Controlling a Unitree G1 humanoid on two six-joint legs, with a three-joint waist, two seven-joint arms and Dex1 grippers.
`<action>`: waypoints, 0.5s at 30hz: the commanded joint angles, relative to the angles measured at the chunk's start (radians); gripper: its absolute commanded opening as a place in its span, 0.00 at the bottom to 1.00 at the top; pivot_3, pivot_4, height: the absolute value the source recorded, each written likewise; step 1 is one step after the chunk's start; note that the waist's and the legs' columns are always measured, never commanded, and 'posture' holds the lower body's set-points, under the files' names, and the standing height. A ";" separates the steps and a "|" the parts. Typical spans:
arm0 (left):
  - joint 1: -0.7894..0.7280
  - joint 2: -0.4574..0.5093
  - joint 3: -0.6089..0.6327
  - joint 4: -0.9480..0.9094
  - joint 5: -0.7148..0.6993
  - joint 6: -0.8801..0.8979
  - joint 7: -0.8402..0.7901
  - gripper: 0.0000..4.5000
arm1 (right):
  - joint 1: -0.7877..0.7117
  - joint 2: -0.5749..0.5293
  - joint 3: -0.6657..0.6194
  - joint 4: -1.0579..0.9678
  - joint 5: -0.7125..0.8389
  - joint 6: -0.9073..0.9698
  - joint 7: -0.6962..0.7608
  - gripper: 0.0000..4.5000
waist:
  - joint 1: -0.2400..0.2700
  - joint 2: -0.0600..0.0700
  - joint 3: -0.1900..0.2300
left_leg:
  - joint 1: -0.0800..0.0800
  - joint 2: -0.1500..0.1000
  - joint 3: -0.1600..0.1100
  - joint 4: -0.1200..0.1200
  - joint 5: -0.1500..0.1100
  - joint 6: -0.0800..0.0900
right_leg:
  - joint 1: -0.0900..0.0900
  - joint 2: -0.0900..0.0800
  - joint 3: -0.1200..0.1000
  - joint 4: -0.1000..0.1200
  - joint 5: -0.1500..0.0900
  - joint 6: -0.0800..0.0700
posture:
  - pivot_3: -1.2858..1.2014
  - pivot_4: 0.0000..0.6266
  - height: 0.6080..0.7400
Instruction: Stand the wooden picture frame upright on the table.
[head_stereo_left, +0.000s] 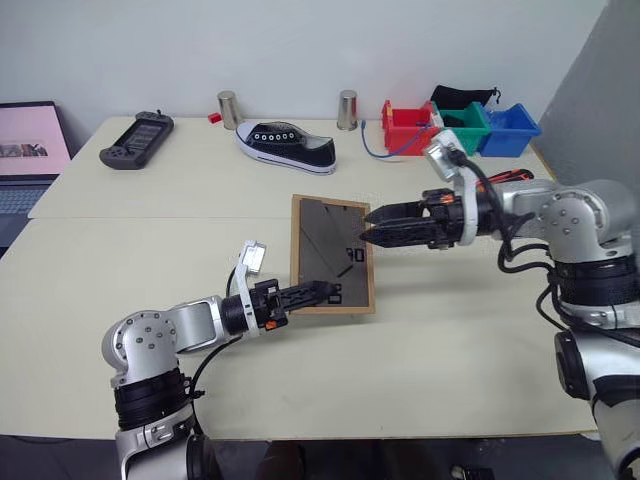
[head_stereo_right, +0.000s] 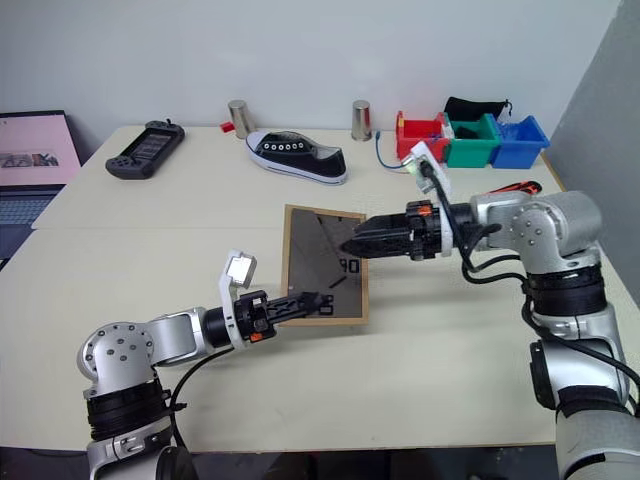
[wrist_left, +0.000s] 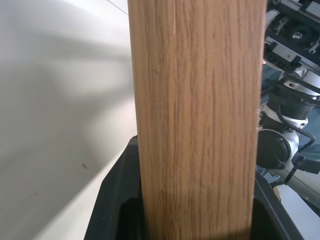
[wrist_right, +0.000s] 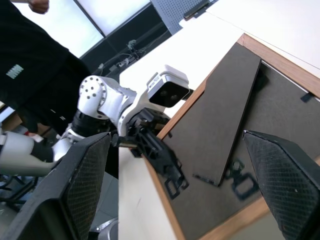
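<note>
— Pale table (head_stereo_left: 150, 210) under us, white wall behind, clutter along the far edge: a console (head_stereo_left: 137, 138), a shoe (head_stereo_left: 287, 146), two metal cups (head_stereo_left: 228, 109), coloured bins (head_stereo_left: 462, 128). Where do we have the frame?

— Middle of the table. We see the frame (head_stereo_left: 333, 252) with its dark back and fold-out stand facing us, and it looks raised off the surface instead of lying flat. Our left gripper (head_stereo_left: 322, 291) is clamped shut on the near left corner; the left wrist view shows wood grain running straight up between the fingers.

— And the right gripper?

— Our right gripper (head_stereo_left: 375, 226) hovers by the frame's right edge with its fingers spread wide and nothing between them. From its wrist view the fingers (wrist_right: 82, 180) stand either side of the back panel, apart from it.

— So what makes this step go well?

— We judge the stand is the thing. It seems to lie against the back, so we should hold steady on the left and use the right to pull the strut out before setting the lower edge down. The risk is the frame pivoting in a single corner grip.

— Then we lower slowly, and let go only once it leans on the strut.
</note>
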 joint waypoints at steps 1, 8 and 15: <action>-0.012 -0.003 -0.001 -0.038 -0.055 -0.018 0.004 0.27 | -0.037 0.017 0.020 0.018 -0.031 -0.045 -0.006 1.00 | 0.000 0.000 0.000 | 0.000 0.000 0.000 0.000 0.000 0.000 | 0.000 0.000 0.000 0.000 0.000 0.000 | 0.52 0.24 1.00; 0.010 -0.006 -0.011 -0.056 -0.096 -0.024 0.029 0.27 | -0.053 0.057 0.050 0.053 -0.074 -0.084 -0.008 1.00 | -0.004 0.000 0.000 | 0.000 0.000 0.000 0.000 0.000 0.000 | 0.000 0.001 0.000 0.000 0.000 0.000 | 0.52 0.24 1.00; 0.020 -0.002 -0.019 -0.051 -0.118 -0.033 0.053 0.27 | -0.076 0.101 0.053 0.045 -0.063 -0.071 -0.009 1.00 | -0.004 0.000 0.000 | 0.000 0.000 0.000 0.000 0.000 0.000 | 0.000 0.000 0.000 0.000 0.000 0.000 | 0.52 0.24 1.00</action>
